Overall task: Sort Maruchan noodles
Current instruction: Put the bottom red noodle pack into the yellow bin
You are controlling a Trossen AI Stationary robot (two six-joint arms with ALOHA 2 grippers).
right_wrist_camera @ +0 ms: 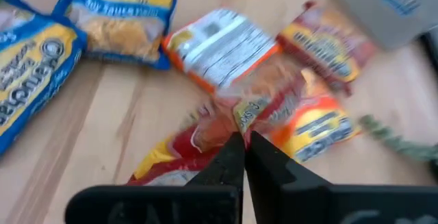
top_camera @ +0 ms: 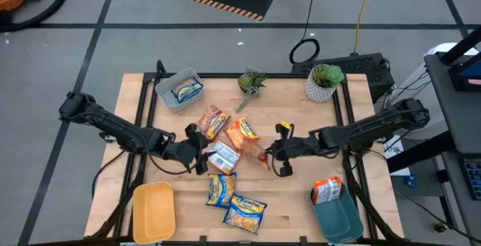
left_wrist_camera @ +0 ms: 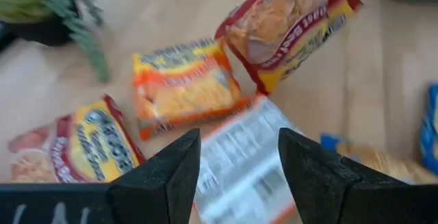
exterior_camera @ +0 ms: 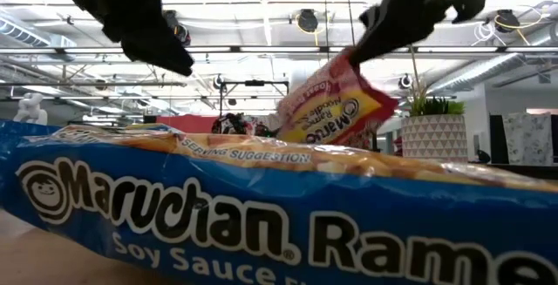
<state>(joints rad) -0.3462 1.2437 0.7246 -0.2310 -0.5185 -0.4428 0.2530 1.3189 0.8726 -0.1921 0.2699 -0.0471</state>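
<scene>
Right end effector [right_wrist_camera: 244, 142] had its fingers pinched together on the crimped edge of the red-and-yellow packet [exterior_camera: 336, 109], and the low view showed that packet hanging tilted off the surface [top_camera: 301, 208]. Light stuff, clearly: a dry noodle block in crinkly film, so one pinch at the seam carried it. But that film looked slick, and the block inside would snap if squeezed flat, so the sealed end flap was the sensible place to hold, not the middle.

Around it at centre sat the rest of the pile. An orange packet [top_camera: 242, 133] lay just beside the lifted one, another red-and-yellow packet [top_camera: 213, 122] a little further toward the left arm, and a white label-side-up packet [top_camera: 223, 156] below them. Two blue-and-yellow packets [top_camera: 222, 188] rested near the front edge, touching or nearly so.

Left end effector [left_wrist_camera: 236, 162] hovered over the white packet with fingers parted at a middling width, holding nothing. I'd judge it lined up for that one's short edge.

Further out, the grey bin [top_camera: 180, 89] already held a blue-and-yellow packet, the teal bin [top_camera: 338, 214] an orange one, and the yellow bin [top_camera: 152, 210] nothing visible. Two potted plants [top_camera: 324, 82] stood at the back.
</scene>
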